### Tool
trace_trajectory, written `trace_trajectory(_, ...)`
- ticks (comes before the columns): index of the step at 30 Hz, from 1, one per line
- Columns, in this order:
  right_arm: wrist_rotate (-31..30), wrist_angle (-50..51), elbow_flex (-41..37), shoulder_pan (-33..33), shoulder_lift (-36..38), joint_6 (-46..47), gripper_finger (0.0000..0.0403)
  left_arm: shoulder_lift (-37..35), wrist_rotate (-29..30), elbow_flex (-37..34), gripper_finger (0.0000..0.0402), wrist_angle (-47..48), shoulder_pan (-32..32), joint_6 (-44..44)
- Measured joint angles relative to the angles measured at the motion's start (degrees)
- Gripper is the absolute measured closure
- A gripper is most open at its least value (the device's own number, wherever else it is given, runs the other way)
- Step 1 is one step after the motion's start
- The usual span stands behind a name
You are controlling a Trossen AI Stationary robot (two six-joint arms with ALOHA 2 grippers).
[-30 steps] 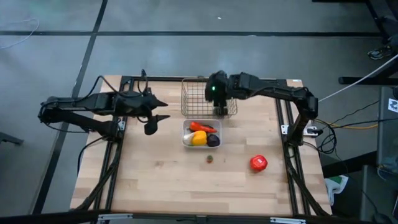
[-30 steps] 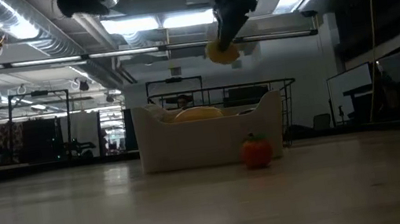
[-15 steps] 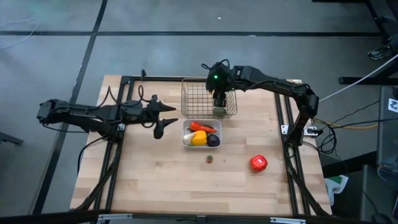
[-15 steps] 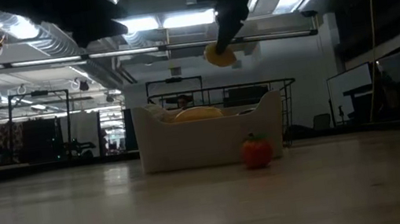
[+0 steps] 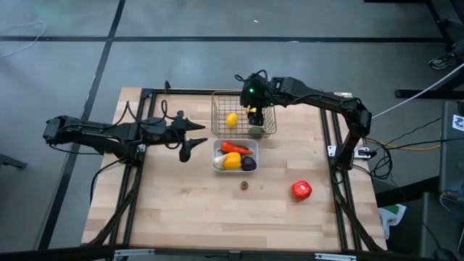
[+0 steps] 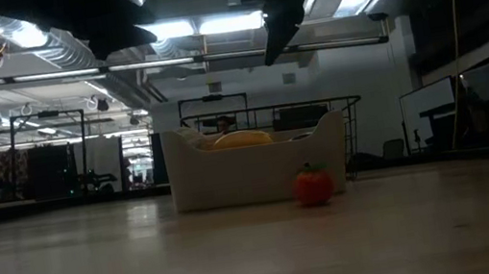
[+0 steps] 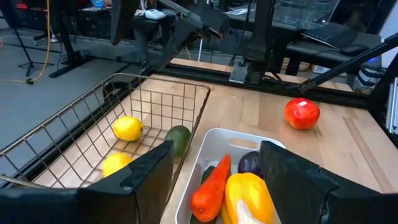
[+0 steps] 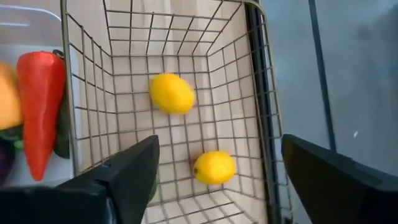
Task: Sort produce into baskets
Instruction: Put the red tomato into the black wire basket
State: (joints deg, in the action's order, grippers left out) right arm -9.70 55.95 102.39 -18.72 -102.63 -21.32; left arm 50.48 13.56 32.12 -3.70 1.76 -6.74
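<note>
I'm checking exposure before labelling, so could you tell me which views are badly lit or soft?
Low view: backlit by ceiling lights, so the white tray, small tomato and right gripper read dark, and the near tabletop is soft. High view: evenly lit. Left wrist view: bright, own fingers blurred. Right wrist view: lemons in the basket crisp, fingers blurred.
</note>
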Motion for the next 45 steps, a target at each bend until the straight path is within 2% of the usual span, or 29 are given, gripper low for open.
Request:
trace_trajectory(9, 0.91, 11.86, 0.00, 0.00, 0.00, 7.77, 0.0063, 0.00, -0.02, -0.02, 0.0167, 0.02, 0.00, 0.07)
trace_trajectory(13, 8.71, 17.80, 0.00, 0.00, 0.00, 10.84, 0.0063, 0.00, -0.01, -0.02, 0.0167, 0.02, -0.01, 0.09)
trace_trajectory(18, 23.32, 22.73, -0.02, 0.46, 0.00, 14.98, 0.0063, 0.00, 0.00, -0.02, 0.0167, 0.04, -0.02, 0.13)
trace_trajectory(21, 27.54, 25.79, -0.02, 1.66, 0.00, 16.81, 0.0063, 0.00, -0.02, -0.02, 0.0167, 0.04, -0.02, 0.15)
trace_trajectory(27, 27.00, 34.28, -0.05, 6.08, 0.00, 21.64, 0.0056, 0.00, -0.02, -0.02, 0.0167, 0.07, -0.02, 0.15)
trace_trajectory(34, 23.24, 34.13, -2.69, 13.45, 0.24, 27.63, 0.0023, 0.00, -0.02, -0.02, 0.0167, 0.07, -0.02, 0.12)
trace_trajectory(45, 18.12, 33.99, -10.53, 26.37, 0.33, 27.08, 0.0008, 0.00, -0.02, -0.02, 0.0167, 0.09, -0.02, -0.24)
